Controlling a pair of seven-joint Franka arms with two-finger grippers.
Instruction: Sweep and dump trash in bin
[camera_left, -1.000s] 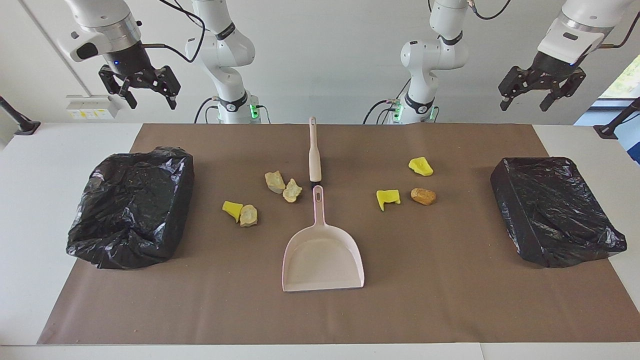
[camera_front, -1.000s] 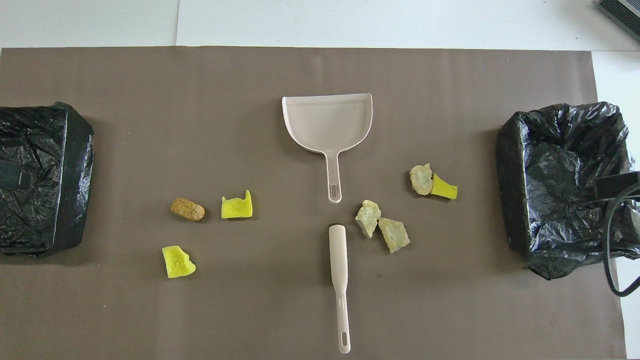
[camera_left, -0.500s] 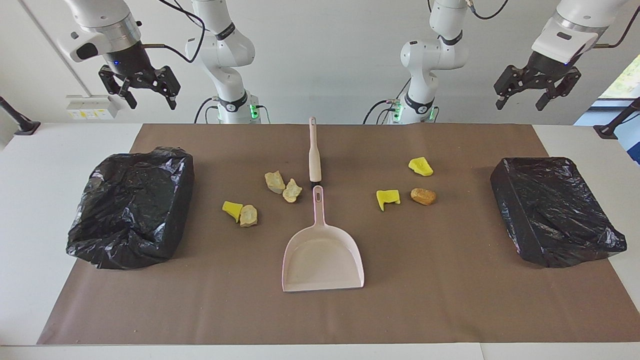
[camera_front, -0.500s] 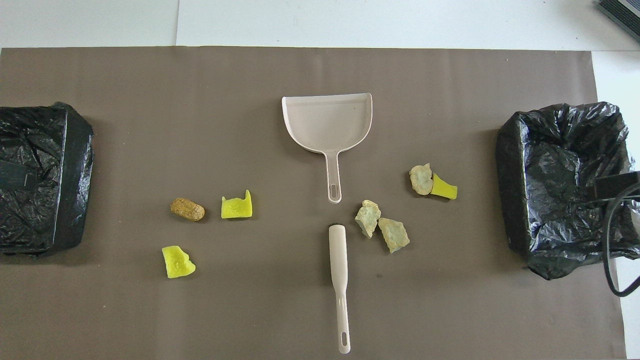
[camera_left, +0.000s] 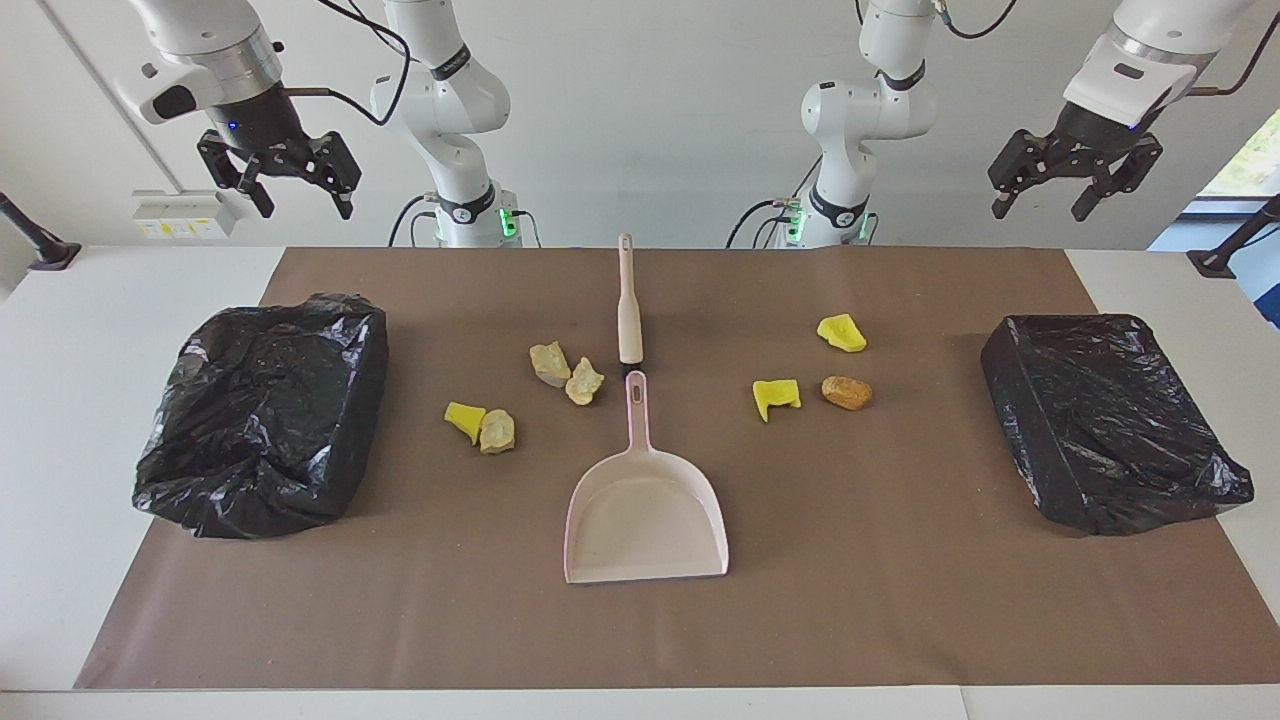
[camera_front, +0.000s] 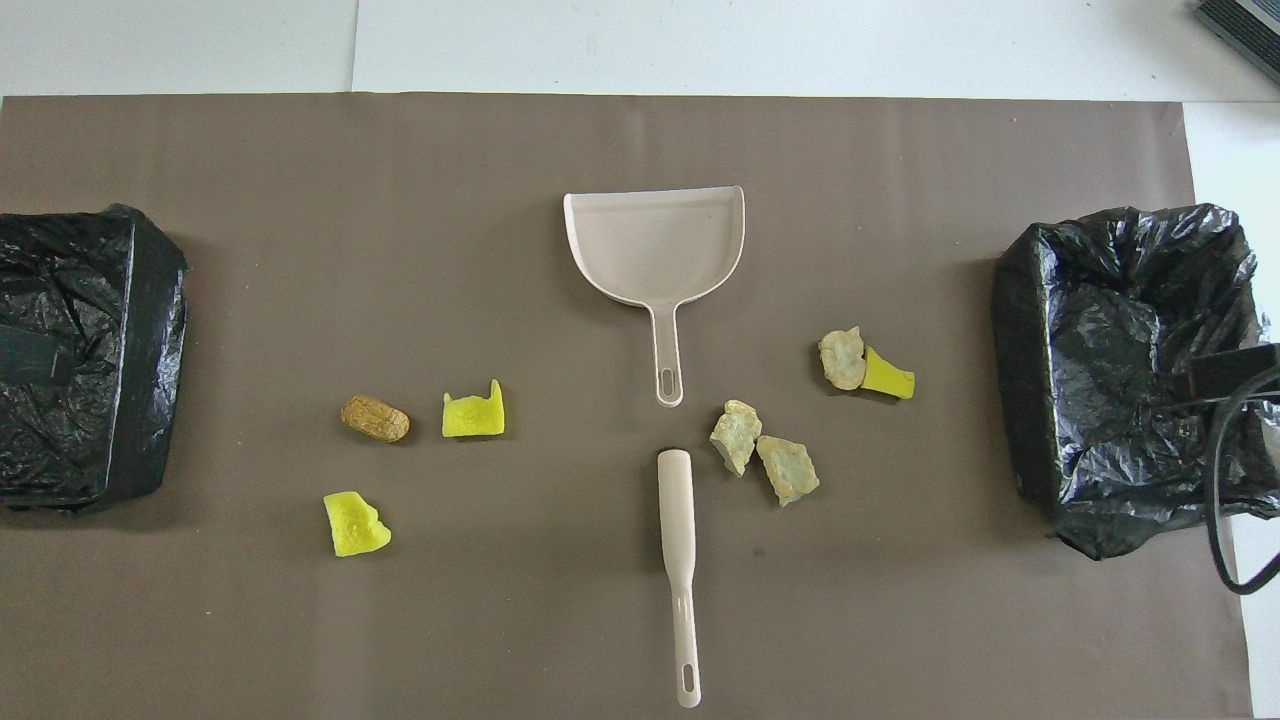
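A pale pink plastic dustpan is lying flat at the centre of the facing view, its smooth, shallow scoop flaring toward the bottom of the frame and its slim handle pointing up the frame toward the robots. Just above that handle's tip, a matching pink brush handle is lying in line with it, long and narrow, with a slotted end. Pale, rough-edged crumpled lumps are sitting just beside the handles, and a further pale lump touching a yellow foam scrap is resting lower in the frame, toward the right arm's end. Toward the left arm's end, two more yellow foam pieces and a brown wrinkled lump are lying near one another. Two bins lined with glossy, creased black plastic are standing at the frame's edges: one bin at centre left, the other bin at centre right. Everything is resting on a matte brown mat covering a white table, with a plain white wall above. The right gripper is hanging at the upper left with its fingers spread apart, holding nothing; the left gripper is hanging at the upper right, likewise spread and empty.
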